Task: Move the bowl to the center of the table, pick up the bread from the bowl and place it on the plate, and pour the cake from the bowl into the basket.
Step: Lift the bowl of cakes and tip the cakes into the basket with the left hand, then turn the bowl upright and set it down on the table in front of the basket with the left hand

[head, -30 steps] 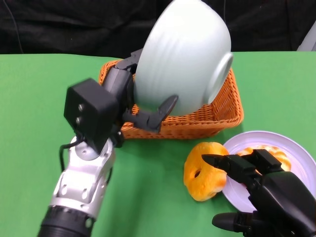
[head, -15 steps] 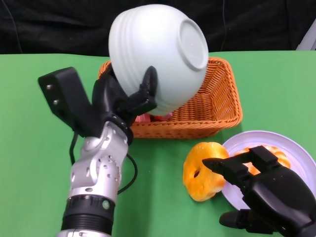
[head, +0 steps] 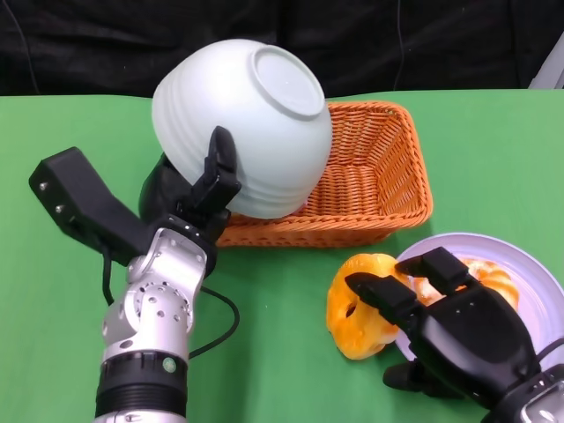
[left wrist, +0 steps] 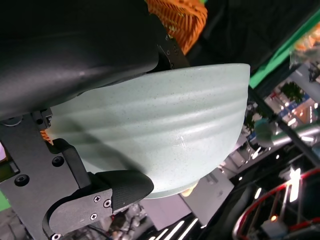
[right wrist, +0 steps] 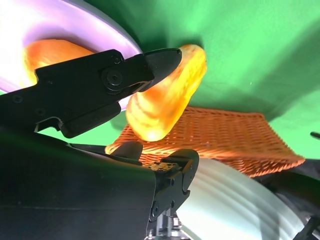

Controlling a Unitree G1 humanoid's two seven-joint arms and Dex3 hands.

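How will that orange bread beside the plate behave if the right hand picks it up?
The bread looks puffy and glossy, so it is probably light and soft, denting under a firm squeeze. Its rounded lobes leaning on the plate rim suggest it could roll if nudged. The right hand hovers over it, fingers apart.

The upturned bowl [head: 242,128] hangs over the basket's [head: 379,189] left end; bread [head: 359,304] lies before it, left of the plate [head: 520,264].
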